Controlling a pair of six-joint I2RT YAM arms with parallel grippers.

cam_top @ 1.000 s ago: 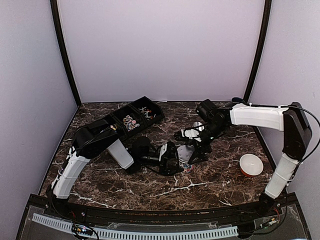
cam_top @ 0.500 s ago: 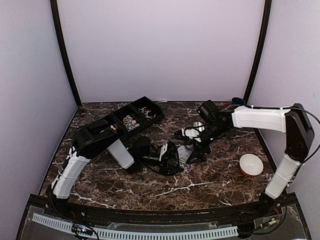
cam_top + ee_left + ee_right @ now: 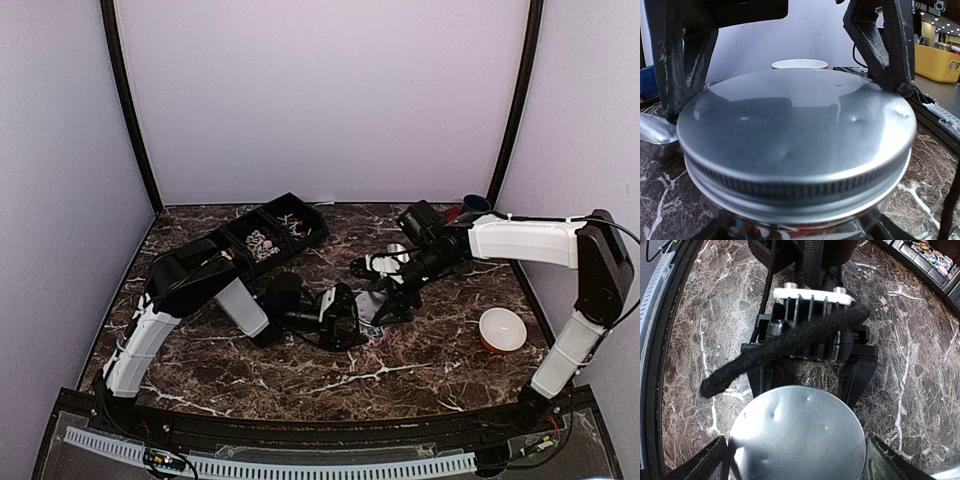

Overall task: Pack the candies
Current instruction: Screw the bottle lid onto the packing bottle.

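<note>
Honestly, looks like you're on the lid step: your left gripper (image 3: 790,85) is clamped on the jar (image 3: 805,230), your right gripper (image 3: 799,462) hangs wide open around the metal lid (image 3: 797,435) holding nothing, the candies (image 3: 263,243) sit in the black tray (image 3: 305,213), so next you'd close squarely on the rim and twist.

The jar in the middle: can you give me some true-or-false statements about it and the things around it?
1. The jar has a silver lid on it. True.
2. The left gripper has a finger on each side of the jar. True.
3. The bowl stands inside the black tray. False: it stands on the table, far from the tray.
4. The tray holds nothing. False: candies lie in it.
5. The right gripper grips the bowl. False: its fingers flank the lid.
</note>
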